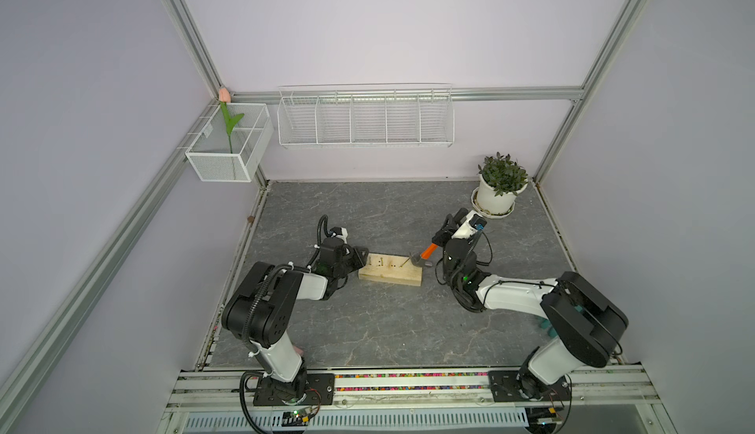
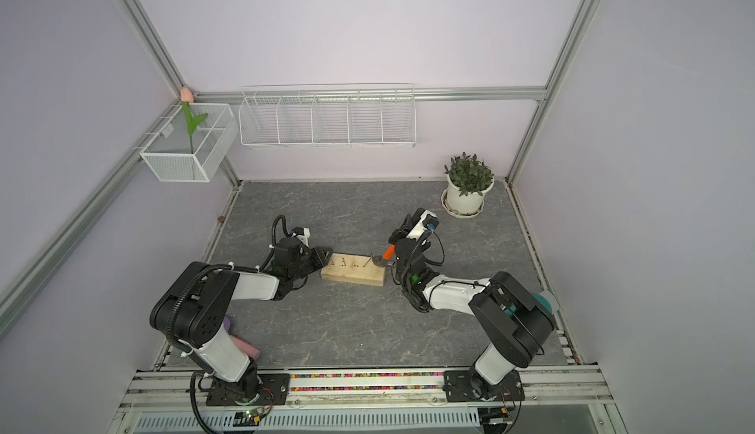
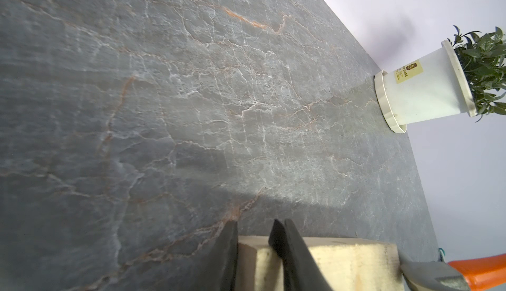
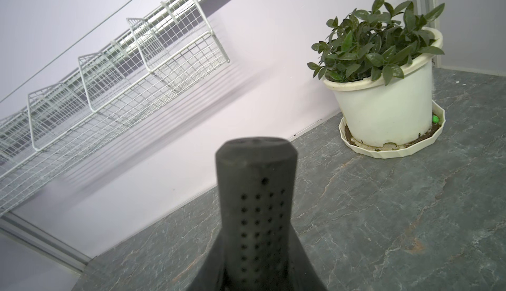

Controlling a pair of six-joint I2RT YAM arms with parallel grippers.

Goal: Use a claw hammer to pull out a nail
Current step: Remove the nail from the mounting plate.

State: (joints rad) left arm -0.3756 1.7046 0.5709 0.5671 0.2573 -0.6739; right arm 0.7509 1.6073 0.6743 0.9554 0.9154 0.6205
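Right claw is clamping the claw hammer by its handle | hammer head is sitting on the wooden block between both claws | left claw is gripping the block's end

In both top views the nails in the wooden block are too small to be counted, and the handle of the claw hammer is visible at the right claw. In the left wrist view the block, the hammer head and the left fingers are cut off by the picture's edge, so contact cannot be judged. A pink object is half hidden behind the left arm's base.
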